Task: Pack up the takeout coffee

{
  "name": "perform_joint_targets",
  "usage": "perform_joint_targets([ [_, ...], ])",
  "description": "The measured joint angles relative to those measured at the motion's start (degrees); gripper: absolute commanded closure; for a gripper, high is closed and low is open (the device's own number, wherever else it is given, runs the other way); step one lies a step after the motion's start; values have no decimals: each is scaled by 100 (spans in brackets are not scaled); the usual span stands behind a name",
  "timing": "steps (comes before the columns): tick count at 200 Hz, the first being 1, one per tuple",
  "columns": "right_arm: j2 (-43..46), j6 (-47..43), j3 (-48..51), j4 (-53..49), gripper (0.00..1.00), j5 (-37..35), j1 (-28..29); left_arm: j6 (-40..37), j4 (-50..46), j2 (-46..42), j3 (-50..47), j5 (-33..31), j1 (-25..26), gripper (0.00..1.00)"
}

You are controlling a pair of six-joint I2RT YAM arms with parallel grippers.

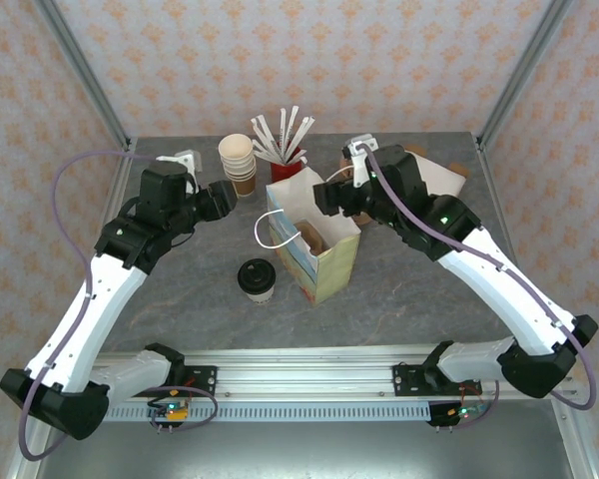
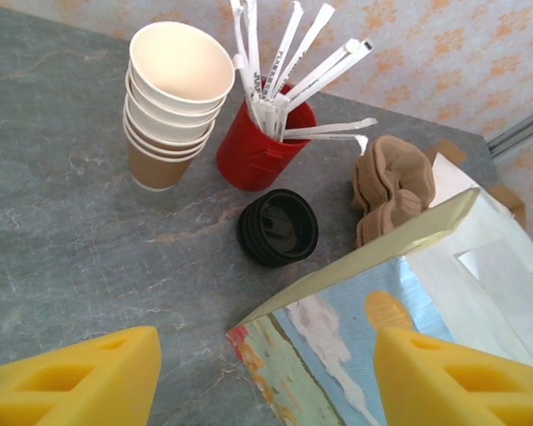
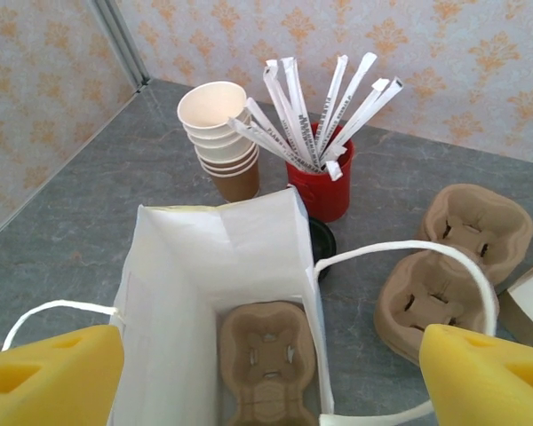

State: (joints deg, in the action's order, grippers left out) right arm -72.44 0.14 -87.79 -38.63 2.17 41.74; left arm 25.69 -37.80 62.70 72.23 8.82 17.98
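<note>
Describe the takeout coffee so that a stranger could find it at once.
Start from the open paper bag in the middle of the table. Just left of it, toward the near edge, stands the takeout coffee, a small cream cup. It alone wears a black lid; the stacked cups behind have none.

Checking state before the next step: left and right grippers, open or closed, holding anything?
Left gripper: open, holding nothing.
Right gripper: open, holding nothing, above the paper bag.
</note>
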Motion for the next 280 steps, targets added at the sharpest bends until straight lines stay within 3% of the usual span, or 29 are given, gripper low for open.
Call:
perform_joint_targets([
  [65, 966, 514, 538, -269, 9, 476, -1049, -2, 2, 219, -2, 155, 0, 35],
  [111, 1266, 1178, 1298, -289, 7, 439, -1971, 2, 83, 42, -157, 306, 0, 35],
  [158, 1084, 1268, 1462, -293, 7, 302, -2057, 76, -22, -223, -597, 490, 2, 34],
  [194, 1080, 1032, 1484, -299, 13, 914, -2046, 83, -772, -610, -1187, 527, 15, 33],
  [213, 1110, 811, 1482, -293, 13, 1283, -1735, 85, -1027, -776, -1360, 525, 31, 30],
  [252, 719, 9, 518, -732, 15, 1659, 24, 111, -1093, -699, -1569, 621, -72, 37],
  [280, 269, -518, 37, -890, 15, 1764, 898, 195, -914, -315, -1926, 723, -437, 42],
])
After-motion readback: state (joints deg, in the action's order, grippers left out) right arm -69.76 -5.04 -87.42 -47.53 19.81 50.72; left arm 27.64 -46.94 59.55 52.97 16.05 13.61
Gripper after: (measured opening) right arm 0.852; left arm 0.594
